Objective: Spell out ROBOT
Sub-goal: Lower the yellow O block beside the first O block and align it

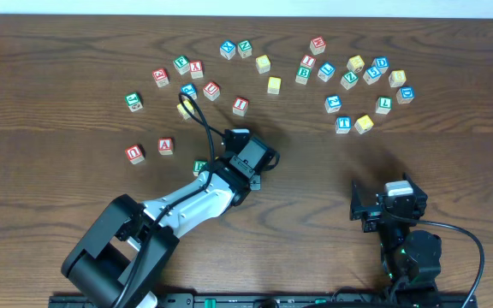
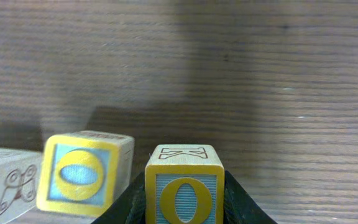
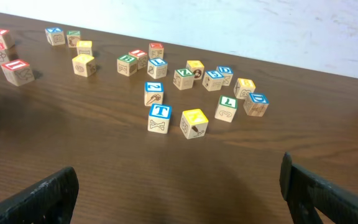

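Left wrist view puts a small wooden cube with a yellow O on a blue face (image 2: 183,186) clamped between the jaws of your left end effector (image 2: 184,214), over the dark wood-grain worktop (image 2: 278,74). Whether it rests on the surface or hangs above it, you cannot tell.

Just beside it on the left sits a second wooden cube with a yellow O (image 2: 82,174). That is your main hazard: release or slide carelessly and a finger will likely shove the neighbour out of line.

The held cube's top face shows the yellow O, so set down as it is, the letter should read from above.

Watch the black cable (image 1: 202,120) looping over the scattered cubes, since a wide swing could drag them.

Your right end effector (image 3: 179,193) hangs with jaws wide apart and empty. The wooden cube with a blue T (image 3: 160,118) lies well ahead of it, untouched.
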`<state>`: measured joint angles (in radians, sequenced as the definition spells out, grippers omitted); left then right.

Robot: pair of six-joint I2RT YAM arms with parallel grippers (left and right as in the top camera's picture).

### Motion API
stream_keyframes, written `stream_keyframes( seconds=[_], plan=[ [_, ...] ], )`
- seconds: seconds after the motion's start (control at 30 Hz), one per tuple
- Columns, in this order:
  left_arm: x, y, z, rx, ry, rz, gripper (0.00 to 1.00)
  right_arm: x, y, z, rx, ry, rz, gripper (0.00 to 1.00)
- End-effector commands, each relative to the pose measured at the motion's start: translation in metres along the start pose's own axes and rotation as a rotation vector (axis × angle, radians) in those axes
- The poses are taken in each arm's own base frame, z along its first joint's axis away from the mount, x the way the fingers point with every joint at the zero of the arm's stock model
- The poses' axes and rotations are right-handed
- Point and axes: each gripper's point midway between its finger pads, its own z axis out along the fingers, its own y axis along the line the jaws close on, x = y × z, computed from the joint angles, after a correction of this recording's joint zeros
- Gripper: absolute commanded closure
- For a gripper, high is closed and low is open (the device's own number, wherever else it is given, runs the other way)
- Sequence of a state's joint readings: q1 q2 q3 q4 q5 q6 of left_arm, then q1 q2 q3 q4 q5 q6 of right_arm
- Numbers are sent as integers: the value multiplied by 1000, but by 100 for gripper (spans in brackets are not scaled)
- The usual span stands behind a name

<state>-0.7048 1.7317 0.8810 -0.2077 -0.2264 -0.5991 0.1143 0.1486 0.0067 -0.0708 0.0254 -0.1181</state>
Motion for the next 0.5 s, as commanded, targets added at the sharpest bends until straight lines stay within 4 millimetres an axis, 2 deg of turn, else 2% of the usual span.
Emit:
stream_keyframes(
  seconds=[0.0, 0.47],
  plan=[
    [7, 2, 4, 1, 24, 36, 92, 1, -1, 0, 1, 4, -9, 1],
    [7, 2, 5, 0, 25, 67, 92, 1, -1, 0, 1, 4, -9, 1]
  ],
)
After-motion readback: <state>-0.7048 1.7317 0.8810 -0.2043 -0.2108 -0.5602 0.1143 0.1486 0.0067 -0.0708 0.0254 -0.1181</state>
